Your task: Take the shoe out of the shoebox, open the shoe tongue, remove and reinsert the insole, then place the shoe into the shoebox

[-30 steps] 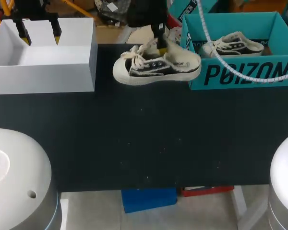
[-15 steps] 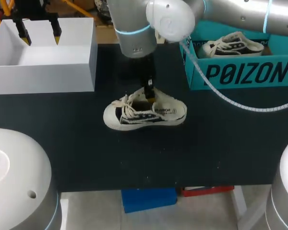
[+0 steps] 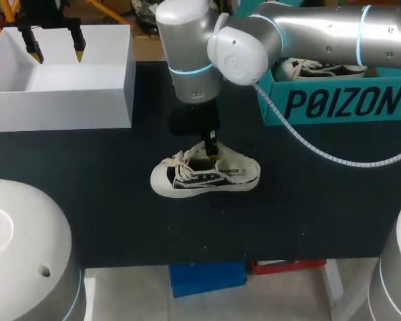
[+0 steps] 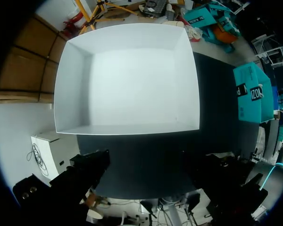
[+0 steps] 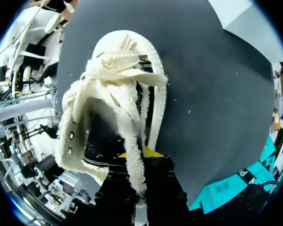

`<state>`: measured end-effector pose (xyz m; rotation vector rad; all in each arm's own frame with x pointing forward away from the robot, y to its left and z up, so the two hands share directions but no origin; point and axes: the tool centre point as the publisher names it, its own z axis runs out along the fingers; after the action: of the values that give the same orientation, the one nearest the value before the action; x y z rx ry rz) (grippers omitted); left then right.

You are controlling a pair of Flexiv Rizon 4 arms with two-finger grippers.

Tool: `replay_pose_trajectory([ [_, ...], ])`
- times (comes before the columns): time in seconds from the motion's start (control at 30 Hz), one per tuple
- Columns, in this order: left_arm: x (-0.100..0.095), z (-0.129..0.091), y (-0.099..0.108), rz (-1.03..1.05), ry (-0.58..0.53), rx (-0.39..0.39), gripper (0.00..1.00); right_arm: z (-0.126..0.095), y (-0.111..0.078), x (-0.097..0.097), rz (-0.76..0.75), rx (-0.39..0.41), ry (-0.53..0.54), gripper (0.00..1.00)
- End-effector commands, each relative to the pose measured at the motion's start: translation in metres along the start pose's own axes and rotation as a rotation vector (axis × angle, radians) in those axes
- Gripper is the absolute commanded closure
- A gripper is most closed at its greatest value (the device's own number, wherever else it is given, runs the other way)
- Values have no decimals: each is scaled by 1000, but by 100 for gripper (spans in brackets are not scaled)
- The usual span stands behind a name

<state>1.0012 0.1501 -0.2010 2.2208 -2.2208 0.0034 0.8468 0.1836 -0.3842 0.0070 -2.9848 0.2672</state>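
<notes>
A cream and black canvas shoe sits upright at the middle of the black table, toe pointing left. My right gripper comes down from above and is shut on the rim of the shoe's opening. In the right wrist view the shoe hangs ahead of the fingers, laces loose, and one yellow fingertip shows against the frayed edge. I cannot tell whether the sole touches the table. The teal shoebox stands at the back right with a second shoe inside. My left gripper hangs open over the white box.
A white open box stands at the back left; in the left wrist view its bare inside lies ahead of the open fingers. The teal shoebox shows off to one side there. Black tabletop surrounds the shoe.
My right arm has carried the shoe from beside the shoebox at the back down to the middle of the table. The left arm has kept still.
</notes>
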Motion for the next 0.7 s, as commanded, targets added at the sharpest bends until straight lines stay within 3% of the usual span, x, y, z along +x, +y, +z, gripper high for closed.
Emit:
replay_pose_trajectory([
  [0.03,0,-1,0,0,-1,-1,0,2,4,-6,11,7,6,91],
  [0.07,0,-1,0,0,-1,-1,0,2,4,-6,13,8,7,53],
  [0.1,0,-1,0,0,-1,-1,0,1,2,-6,21,11,3,0],
  [0.23,0,-1,0,0,-1,-1,0,-23,-8,-3,58,3,-17,0],
  [0.37,0,-1,0,0,-1,-1,0,-70,-22,4,103,-96,-74,0],
  [0.53,0,-1,0,0,-1,-1,0,-109,-38,19,-26,-187,-145,0],
  [0.7,0,-1,0,0,-1,-1,0,-125,-57,33,-161,-387,-182,0],
])
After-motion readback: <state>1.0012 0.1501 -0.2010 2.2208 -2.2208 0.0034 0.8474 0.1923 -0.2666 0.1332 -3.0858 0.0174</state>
